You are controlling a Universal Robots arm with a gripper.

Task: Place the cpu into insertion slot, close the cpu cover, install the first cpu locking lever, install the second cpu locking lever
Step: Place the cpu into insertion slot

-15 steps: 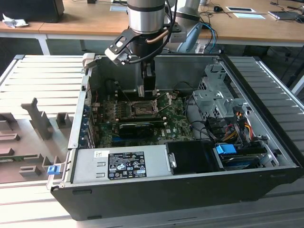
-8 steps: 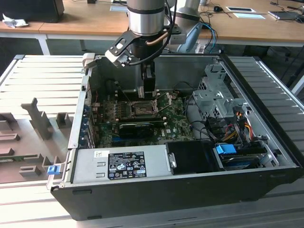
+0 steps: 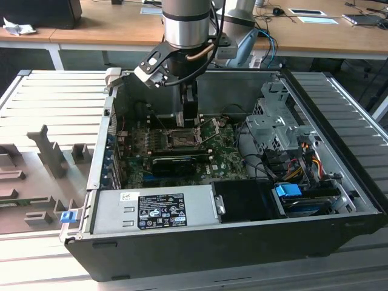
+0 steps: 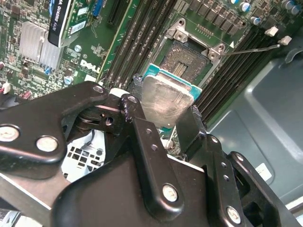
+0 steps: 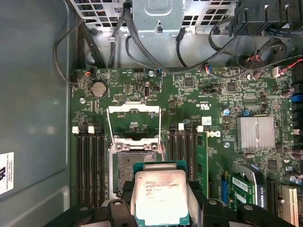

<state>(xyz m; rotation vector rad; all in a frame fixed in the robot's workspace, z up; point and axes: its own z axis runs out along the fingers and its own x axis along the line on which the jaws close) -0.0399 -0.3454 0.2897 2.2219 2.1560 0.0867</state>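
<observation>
1. Gripper [image 4: 163,109] is clamped on the cpu [image 5: 161,191]. Fingers pinch two opp. edges, silvery face up.
2. The cpu hangs above the motherboard [image 5: 203,94], just beside the insertion slot [image 5: 129,168]. In the first wrist view it overlaps one edge of the slot and is not seated. In the exterior view the arm reaches down inside the PC case [image 3: 339,182], toward its far wall.
3. Cpu cover [image 5: 134,109] is flipped open on the slot's far side, so the slot's contact field is bare.
4. Risks, as I judge them:
 - Chip comes down off-centre or tilted, so a corner lands on the contacts and bends them.
 - Only an edge grip, so the chip could slip or twist w/ any bump.
 - Memory slots [image 5: 90,161] flank the slot closely, so the fingers may knock them.
 - A thin lever rod [image 4: 251,49] sticks out nearby and could snag.
</observation>
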